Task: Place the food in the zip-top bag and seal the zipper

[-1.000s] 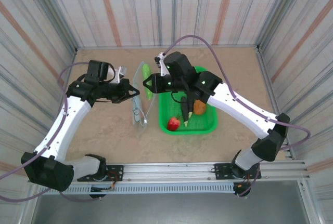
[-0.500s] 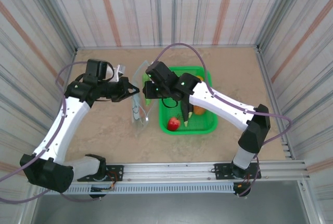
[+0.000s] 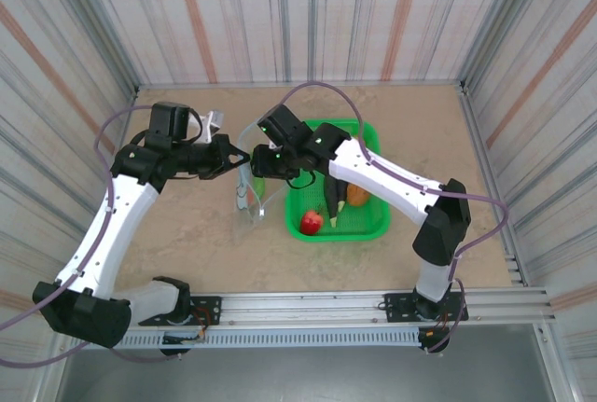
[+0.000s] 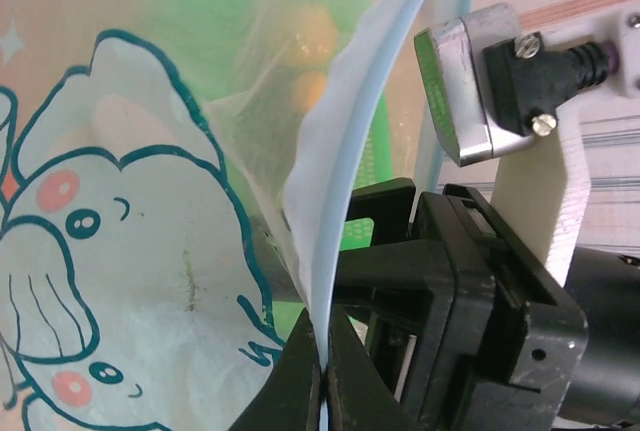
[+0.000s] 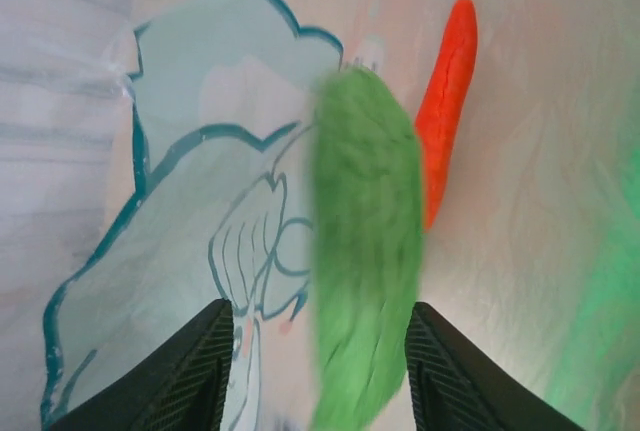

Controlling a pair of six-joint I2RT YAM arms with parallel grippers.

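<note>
Right wrist view: right gripper [image 5: 320, 371] jaws stand apart. A blurred green cucumber [image 5: 365, 261] sits between them with a gap on one side; judged loose, inside the bag's mouth. A red-orange carrot [image 5: 447, 101] lies inside. Left gripper [image 4: 322, 363] is pinched tight on the pale blue zipper [image 4: 335, 181], holding the mouth up just beside the basket [image 3: 370, 225].

Risks: cucumber clips the rim and tips outside; thin film slips from the pinch and the mouth sags.

Bag: clear, crinkly, cartoon print.
</note>
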